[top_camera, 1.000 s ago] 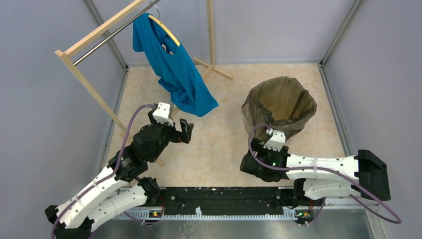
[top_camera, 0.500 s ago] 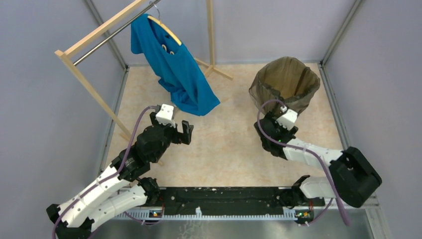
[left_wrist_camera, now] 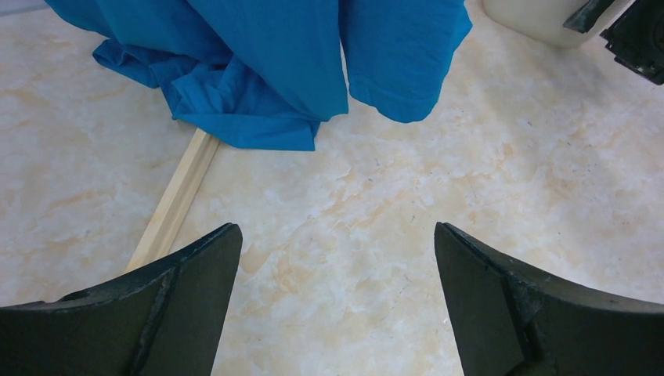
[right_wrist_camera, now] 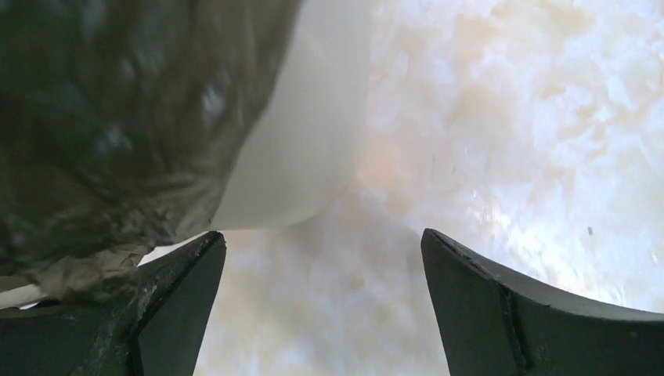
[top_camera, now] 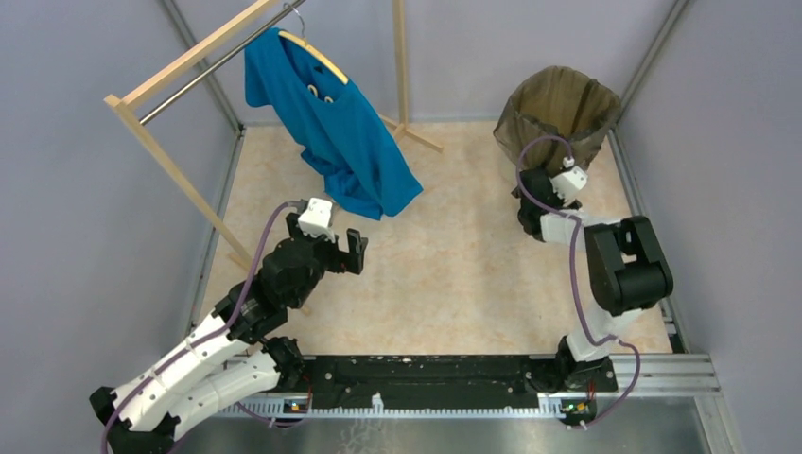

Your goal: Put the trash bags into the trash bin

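The dark brown, glossy trash bag [top_camera: 558, 112] lines the trash bin and is draped over its rim at the back right corner. In the right wrist view the bag [right_wrist_camera: 117, 117] hangs over the bin's cream side [right_wrist_camera: 305, 133]. My right gripper [top_camera: 531, 213] is low by the bin's near side, open and empty [right_wrist_camera: 322, 305]; its left finger is right beside the bag's edge. My left gripper [top_camera: 352, 248] is open and empty [left_wrist_camera: 337, 305] over bare floor at centre left. The bin's base [left_wrist_camera: 525, 16] shows far off in the left wrist view.
A blue shirt [top_camera: 345, 142] hangs from a wooden clothes rack [top_camera: 170, 161] at the back left, its hem above the floor [left_wrist_camera: 274, 63]. A rack foot [left_wrist_camera: 172, 204] lies near my left gripper. Grey walls enclose the floor close to the bin.
The bin with its bag has slid from centre right into the back right corner. My right arm has stretched out after it. My left arm has barely moved.
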Controlling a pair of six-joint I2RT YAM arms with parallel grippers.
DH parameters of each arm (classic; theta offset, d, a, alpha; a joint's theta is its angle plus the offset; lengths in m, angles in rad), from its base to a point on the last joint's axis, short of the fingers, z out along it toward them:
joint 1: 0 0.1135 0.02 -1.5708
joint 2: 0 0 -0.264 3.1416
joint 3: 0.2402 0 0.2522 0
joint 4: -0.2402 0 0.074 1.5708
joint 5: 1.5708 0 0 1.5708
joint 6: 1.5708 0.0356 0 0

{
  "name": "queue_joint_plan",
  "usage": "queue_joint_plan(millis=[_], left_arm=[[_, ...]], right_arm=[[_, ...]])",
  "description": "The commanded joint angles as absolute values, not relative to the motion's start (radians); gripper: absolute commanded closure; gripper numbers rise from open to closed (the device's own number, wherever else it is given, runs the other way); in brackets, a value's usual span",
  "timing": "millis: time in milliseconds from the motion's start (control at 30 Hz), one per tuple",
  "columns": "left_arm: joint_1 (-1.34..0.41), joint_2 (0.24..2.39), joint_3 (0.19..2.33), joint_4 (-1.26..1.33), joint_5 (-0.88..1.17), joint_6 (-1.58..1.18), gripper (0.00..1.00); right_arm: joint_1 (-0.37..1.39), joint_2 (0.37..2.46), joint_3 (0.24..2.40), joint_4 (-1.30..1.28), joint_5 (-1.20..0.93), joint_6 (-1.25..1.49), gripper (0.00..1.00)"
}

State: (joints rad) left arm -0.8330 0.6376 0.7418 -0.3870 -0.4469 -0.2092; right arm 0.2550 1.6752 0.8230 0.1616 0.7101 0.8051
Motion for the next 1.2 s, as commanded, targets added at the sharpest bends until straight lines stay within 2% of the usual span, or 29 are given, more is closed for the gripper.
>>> queue_joint_plan(millis=[0,200,500,600,800,900,1000,1167], left_arm=[[-0.821,0.644,0.731,-0.332,-0.454,-0.192,0.01],[-0.769,0.659,0.729,-0.315,-0.387,-0.193,0.01],[-0.691,0.668,0.722,-0.294,-0.299,-0.200,0.01],[-0.669,0.665,0.720,-0.289,-0.275,-0.205,0.01],[-0.663,0.647,0.715,-0.289,-0.257,-0.211,0.01],[-0.663,0.618,0.739,-0.309,-0.238,-0.232,0.01],[-0.663,0.594,0.799,-0.325,-0.206,-0.241,0.01],[-0.663,0.599,1.012,-0.377,-0.136,-0.273,0.01]], right_arm=[[0.172,1.756,0.932,0.227,0.659,0.808,0.05],[0.077,1.809,0.996,0.218,0.604,0.852,0.06],[-0.038,1.732,0.951,0.243,0.537,0.811,0.04],[-0.020,1.598,0.880,0.204,0.395,0.757,0.04],[0.186,1.146,0.678,-0.017,0.223,0.679,0.01],[0.200,0.913,0.655,-0.135,-0.064,0.609,0.01],[0.199,0.702,0.699,-0.267,-0.233,0.522,0.01],[0.200,0.488,0.957,-0.583,-0.176,0.443,0.01]])
